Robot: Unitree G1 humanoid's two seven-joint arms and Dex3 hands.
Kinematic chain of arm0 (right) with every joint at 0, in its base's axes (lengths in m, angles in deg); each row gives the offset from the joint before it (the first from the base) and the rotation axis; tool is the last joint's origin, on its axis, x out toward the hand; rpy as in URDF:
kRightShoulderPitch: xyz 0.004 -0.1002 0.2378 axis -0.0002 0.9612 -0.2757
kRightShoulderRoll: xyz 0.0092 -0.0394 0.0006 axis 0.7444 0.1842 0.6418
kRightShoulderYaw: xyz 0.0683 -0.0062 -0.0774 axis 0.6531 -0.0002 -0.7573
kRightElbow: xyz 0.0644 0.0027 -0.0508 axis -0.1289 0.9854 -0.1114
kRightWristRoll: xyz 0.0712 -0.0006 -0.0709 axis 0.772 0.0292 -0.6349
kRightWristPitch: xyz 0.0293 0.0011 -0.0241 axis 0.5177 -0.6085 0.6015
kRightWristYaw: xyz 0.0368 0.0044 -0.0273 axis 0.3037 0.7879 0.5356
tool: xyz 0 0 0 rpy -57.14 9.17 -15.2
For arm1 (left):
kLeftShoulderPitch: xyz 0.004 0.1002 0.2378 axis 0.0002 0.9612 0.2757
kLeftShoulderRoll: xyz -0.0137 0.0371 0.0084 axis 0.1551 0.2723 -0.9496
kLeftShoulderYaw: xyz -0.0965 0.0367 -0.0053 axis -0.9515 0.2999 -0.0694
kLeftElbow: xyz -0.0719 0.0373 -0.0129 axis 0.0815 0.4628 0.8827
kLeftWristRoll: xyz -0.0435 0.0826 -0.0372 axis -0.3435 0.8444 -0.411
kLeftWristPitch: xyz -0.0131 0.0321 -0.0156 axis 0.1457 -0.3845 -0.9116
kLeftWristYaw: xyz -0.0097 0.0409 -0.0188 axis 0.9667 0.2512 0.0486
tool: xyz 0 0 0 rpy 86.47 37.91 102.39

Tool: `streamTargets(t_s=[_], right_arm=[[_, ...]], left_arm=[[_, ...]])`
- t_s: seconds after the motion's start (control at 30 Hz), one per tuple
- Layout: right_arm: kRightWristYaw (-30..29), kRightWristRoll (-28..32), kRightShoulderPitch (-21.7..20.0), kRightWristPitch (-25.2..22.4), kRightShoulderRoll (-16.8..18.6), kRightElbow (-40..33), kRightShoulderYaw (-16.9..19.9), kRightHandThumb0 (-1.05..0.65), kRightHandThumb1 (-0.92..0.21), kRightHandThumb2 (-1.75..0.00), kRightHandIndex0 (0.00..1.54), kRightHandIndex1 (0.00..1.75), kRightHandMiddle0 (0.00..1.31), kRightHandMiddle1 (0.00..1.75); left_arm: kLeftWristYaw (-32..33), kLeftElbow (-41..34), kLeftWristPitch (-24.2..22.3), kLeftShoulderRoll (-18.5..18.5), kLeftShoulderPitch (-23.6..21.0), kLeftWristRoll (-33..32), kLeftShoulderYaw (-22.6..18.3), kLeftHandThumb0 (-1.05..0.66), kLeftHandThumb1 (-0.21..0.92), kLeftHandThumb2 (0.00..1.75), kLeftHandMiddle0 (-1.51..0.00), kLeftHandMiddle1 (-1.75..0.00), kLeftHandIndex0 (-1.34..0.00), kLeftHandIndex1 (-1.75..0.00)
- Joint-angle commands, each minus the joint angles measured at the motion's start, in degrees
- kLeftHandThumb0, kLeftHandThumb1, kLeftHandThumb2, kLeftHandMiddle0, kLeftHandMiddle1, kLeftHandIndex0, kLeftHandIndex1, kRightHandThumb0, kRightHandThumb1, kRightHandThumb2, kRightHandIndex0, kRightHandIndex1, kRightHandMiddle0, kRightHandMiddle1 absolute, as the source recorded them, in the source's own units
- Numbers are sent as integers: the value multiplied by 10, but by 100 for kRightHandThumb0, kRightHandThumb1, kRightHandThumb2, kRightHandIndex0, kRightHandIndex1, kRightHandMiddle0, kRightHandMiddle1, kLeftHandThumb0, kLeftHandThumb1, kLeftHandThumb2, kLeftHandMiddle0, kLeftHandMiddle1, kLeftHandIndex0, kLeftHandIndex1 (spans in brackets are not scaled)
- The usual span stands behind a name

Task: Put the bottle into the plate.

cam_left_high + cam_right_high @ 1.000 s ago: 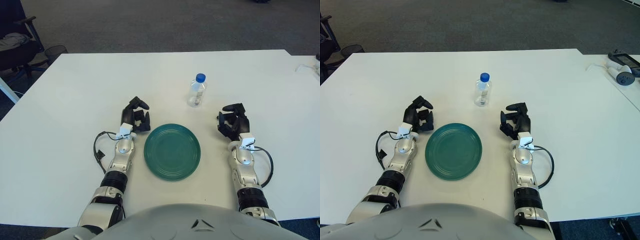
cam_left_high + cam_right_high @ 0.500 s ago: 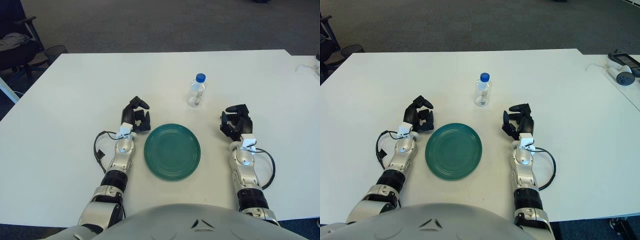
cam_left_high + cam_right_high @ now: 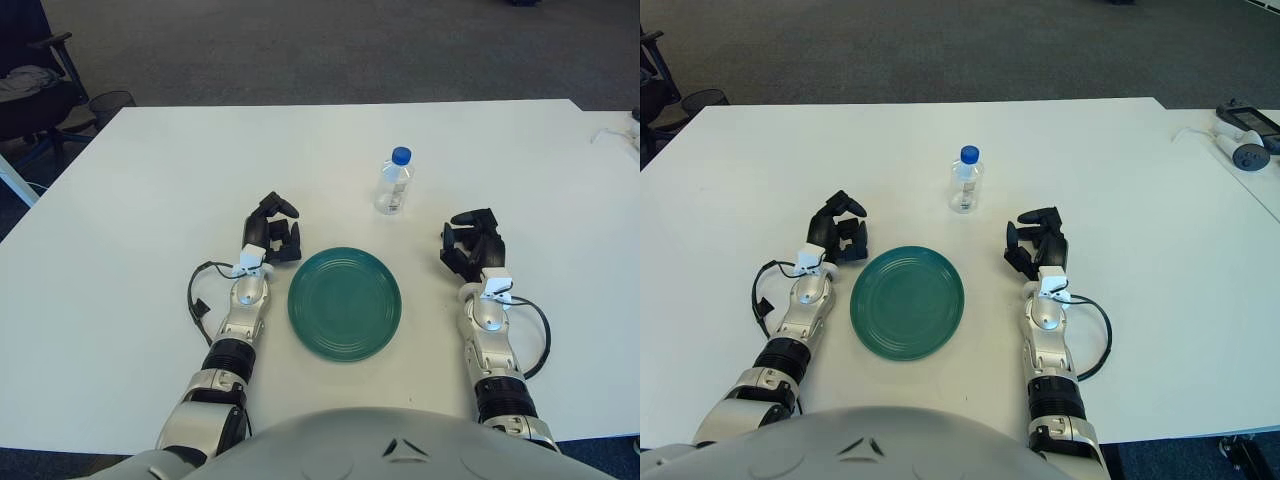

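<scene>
A small clear bottle (image 3: 394,184) with a blue cap stands upright on the white table, beyond the plate and a little to its right. The round dark green plate (image 3: 344,303) lies flat at the table's near middle with nothing on it. My right hand (image 3: 472,245) shows to the right of the plate and nearer than the bottle, its fingers curled and holding nothing. My left hand (image 3: 270,232) shows at the plate's upper left edge, fingers curled too.
The white table (image 3: 180,170) stretches wide on all sides. At the far right lie a controller and a cable (image 3: 1243,145). An office chair (image 3: 30,80) and a bin stand off the table's far left corner.
My right hand has shifted slightly to the right and away from the plate. The bottle, the plate and my left hand have stayed where they were.
</scene>
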Motion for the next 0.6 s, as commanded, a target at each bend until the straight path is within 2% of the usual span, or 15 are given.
streamTargets(t_s=[0.0,0.23,0.27,0.3,0.33,0.37,0.4,0.47,0.57], right_arm=[[-2,-1,34,-24,4,38,2,-1,-68,-79,36,148,33,175],[-1,0,36,-24,3,37,3,-1,-68,-79,36,148,33,175],[20,-56,29,-12,-15,43,-52,-1,-68,-79,36,148,33,175],[36,-98,25,-3,-28,48,-93,-21,-65,-77,29,119,27,140],[46,-127,21,3,-37,51,-121,-51,-62,-72,19,76,17,89],[46,-154,14,16,-44,69,-145,-70,-60,-68,12,48,11,57],[33,-170,7,29,-46,89,-155,-77,-62,-61,9,39,9,46],[13,-190,-1,50,-49,109,-168,-94,-73,-33,4,16,3,19],[-9,-197,-5,73,-53,116,-172,-101,-79,-18,1,5,1,6]], left_arm=[[7,24,-2,4,24,7,-4,-52,19,147,-130,-175,-71,-175],[4,21,-3,3,28,6,-3,-51,20,146,-130,-175,-70,-175],[4,23,-2,4,28,6,-3,-51,20,146,-130,-175,-70,-175],[4,23,-1,4,28,7,-3,-51,20,146,-130,-175,-70,-175],[4,24,0,4,27,7,-3,-51,20,146,-130,-175,-70,-175],[3,24,1,4,27,6,-3,-51,20,146,-129,-175,-70,-175],[1,25,1,4,28,5,-3,-51,20,146,-129,-175,-70,-175],[-1,26,2,4,28,3,-3,-51,20,145,-129,-175,-70,-175],[-3,27,2,4,28,1,-4,-51,21,144,-128,-175,-69,-175]])
